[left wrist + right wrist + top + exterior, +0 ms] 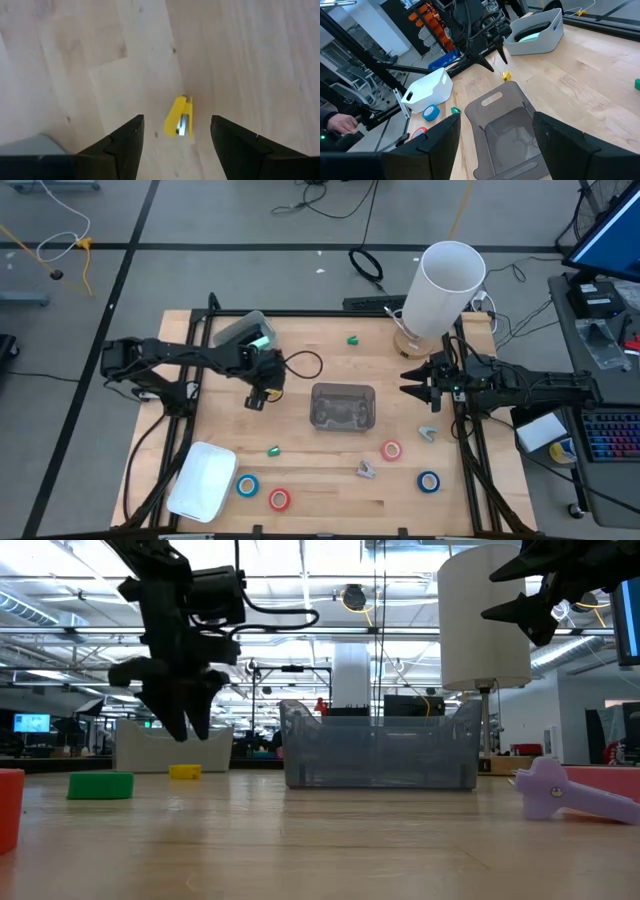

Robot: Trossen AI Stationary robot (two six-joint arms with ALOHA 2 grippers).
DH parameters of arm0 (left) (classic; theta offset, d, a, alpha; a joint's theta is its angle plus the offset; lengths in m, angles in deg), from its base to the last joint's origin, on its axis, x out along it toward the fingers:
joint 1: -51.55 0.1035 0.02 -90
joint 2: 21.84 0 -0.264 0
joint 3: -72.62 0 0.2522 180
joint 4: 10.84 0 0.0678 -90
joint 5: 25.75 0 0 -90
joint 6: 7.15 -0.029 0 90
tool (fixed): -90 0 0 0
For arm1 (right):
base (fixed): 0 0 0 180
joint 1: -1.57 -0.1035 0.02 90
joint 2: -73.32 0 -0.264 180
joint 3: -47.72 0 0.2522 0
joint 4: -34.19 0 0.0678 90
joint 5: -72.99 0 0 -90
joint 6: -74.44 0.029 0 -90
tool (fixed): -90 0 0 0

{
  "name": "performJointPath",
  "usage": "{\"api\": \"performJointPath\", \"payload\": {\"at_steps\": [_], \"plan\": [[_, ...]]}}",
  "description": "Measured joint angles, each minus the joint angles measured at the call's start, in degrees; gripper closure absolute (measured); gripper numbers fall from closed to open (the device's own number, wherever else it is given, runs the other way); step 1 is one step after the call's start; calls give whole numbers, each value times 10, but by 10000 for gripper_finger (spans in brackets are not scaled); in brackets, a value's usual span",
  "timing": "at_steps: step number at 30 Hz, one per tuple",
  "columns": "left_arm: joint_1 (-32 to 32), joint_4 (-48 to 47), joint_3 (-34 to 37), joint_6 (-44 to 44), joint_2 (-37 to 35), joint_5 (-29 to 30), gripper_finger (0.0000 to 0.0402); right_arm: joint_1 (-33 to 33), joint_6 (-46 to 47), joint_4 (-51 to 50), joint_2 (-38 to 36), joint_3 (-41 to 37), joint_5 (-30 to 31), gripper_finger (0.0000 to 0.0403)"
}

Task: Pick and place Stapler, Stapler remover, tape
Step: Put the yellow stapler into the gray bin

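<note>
My left gripper (257, 398) is open and hovers a little above the table, left of the clear plastic bin (343, 406). Its fingers are above a small yellow stapler-like piece (178, 118) lying flat on the wood, without touching it. My right gripper (412, 385) is open and empty, raised right of the bin. A mint-green stapler (428, 432) lies near the right edge. A purple staple remover (366, 470) lies near the front. Two blue tape rolls (247, 485) (428, 481) and two red ones (279, 499) (391, 450) lie flat at the front.
A white tray (203, 480) lies at the front left and a grey bin (245, 332) at the far left. A tall white cylinder (447, 285) stands at the far right. Small green pieces (352, 338) (273, 450) lie on the wood. A person's hand (335, 122) shows beyond the table.
</note>
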Motion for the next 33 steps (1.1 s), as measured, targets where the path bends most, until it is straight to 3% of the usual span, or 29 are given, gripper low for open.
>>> {"api": "performJointPath", "payload": {"at_steps": [16, 24, 33], "plan": [[1, 12, -2, -32, 105, 28, 172, 0, 2, 0, 0, 0, 0, 161], [1, 11, -3, -32, 119, 29, 174, 0, 2, 0, 0, 0, 0, 161], [0, 9, -2, -27, 120, 21, 275, 0, 2, 0, 0, 0, 0, 161]]}}
